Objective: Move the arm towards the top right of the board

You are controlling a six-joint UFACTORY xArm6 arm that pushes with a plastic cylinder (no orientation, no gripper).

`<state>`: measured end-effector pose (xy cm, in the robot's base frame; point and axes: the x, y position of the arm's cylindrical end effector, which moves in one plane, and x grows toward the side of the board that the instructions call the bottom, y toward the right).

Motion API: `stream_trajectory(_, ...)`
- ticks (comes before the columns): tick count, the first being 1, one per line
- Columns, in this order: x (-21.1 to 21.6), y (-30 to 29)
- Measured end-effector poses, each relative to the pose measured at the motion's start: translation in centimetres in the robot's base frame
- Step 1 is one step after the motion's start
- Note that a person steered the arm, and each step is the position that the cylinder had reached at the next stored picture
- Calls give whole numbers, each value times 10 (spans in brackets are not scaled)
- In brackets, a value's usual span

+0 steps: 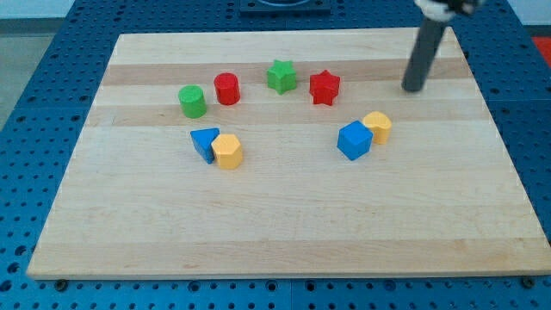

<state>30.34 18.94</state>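
Camera view: wooden board (284,232) as the surface, lying on blue perforated table (34,129). Dark rod coming down from view's top right, my tip (414,89) resting on board near top right corner, touching no block. No fingers on this rig, so no spread or pinch state to tell.

Blocks in loose arc across upper middle: green cylinder (192,101) at left, red cylinder (226,89) just beside it to the right, green star (281,77) further right, red star (325,87) near it. Red star the nearest of that row to tip, still well apart, at tip's left.

Lower left pair: blue triangle (204,141) touching yellow block (228,151). Lower right pair: blue cube (354,140) touching second yellow block (378,126), below and left of tip, apart from it.
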Motion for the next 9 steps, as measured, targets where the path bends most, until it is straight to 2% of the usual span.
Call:
stream_trajectory(1, -20, -24)
stream_trajectory(2, -12, -32)
stream_trajectory(3, 39, -28)
stream_trajectory(4, 51, -29)
stream_trajectory(5, -3, -31)
stream_trajectory(7, -13, 54)
stream_trajectory(8, -16, -22)
stream_trajectory(9, -44, -30)
